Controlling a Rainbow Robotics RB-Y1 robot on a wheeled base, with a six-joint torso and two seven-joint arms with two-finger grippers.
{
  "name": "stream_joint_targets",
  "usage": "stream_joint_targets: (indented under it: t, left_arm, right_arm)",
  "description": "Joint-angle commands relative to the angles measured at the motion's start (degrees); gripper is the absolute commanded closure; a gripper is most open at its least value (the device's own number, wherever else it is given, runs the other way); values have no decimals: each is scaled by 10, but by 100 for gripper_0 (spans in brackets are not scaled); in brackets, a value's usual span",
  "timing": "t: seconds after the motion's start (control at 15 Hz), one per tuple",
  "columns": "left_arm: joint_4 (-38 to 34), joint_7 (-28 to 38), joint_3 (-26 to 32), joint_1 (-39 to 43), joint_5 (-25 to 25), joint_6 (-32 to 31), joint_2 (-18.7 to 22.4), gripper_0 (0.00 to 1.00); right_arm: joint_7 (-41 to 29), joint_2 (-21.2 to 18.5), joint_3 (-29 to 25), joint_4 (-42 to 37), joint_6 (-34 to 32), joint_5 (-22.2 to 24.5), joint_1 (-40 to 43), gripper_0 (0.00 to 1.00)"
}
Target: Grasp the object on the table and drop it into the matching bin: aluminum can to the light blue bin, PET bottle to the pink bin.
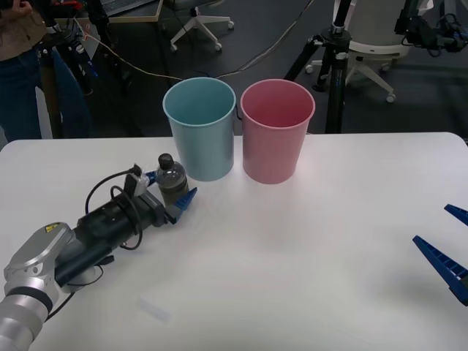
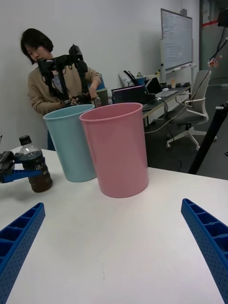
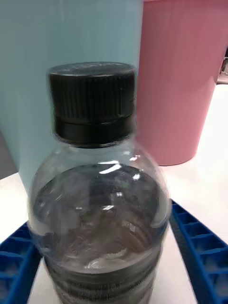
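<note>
The PET bottle [image 1: 172, 179] is seen upright on the white table [image 1: 292, 241], black cap up, just left of the light blue bin [image 1: 199, 128]. It is bracketed by the left gripper [image 1: 170, 189], blue fingers [image 3: 197, 247] spread at either side; actual contact cannot be told. The right gripper [image 1: 447, 245] is held spread near the table's right edge, well apart from the pink bin [image 1: 276, 130].

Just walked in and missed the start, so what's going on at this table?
The robot's left gripper has its blue jaws on either side of a small plastic bottle with a black cap, which stands upright on the white table just in front of the light blue bin. Whether the jaws are already pressing on it cannot be told. The pink bin stands right beside the blue one. The right gripper waits open at the table's right edge.
</note>
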Motion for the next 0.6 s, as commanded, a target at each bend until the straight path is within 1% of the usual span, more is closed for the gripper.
stream_joint_targets:
  t: [0.07, 0.27, 0.6]
  left_arm:
    - [0, 2, 0, 2, 4, 0, 0, 100]
    - [0, 2, 0, 3, 6, -3, 1, 100]
    - [0, 0, 0, 11, 14, -32, 13, 100]
  right_arm:
    - [0, 0, 0, 0, 0, 0, 0, 0]
    - [0, 0, 0, 0, 0, 0, 0, 0]
    - [0, 0, 0, 0, 0, 0, 0, 0]
